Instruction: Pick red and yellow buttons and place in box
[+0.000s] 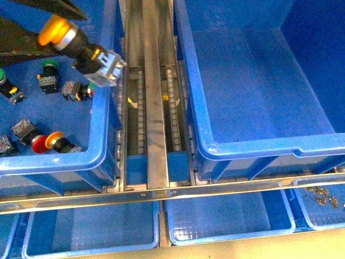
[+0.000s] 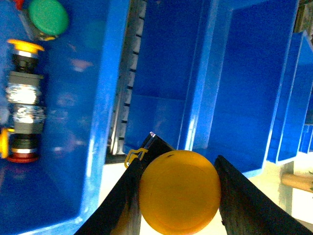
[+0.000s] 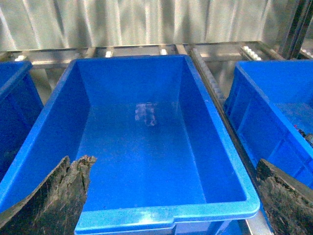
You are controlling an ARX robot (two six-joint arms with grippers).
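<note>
Metal roller rack [image 1: 153, 108]: left gripper [image 2: 178, 191] clamps yellow button [image 1: 81, 47] by its cap, likely light, rigid, slippery; right gripper [image 3: 173, 196] spread empty, facing box [image 3: 166, 215].

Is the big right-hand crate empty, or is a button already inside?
Empty. The crate shows a bare blue floor in the right wrist view; no buttons.
</note>
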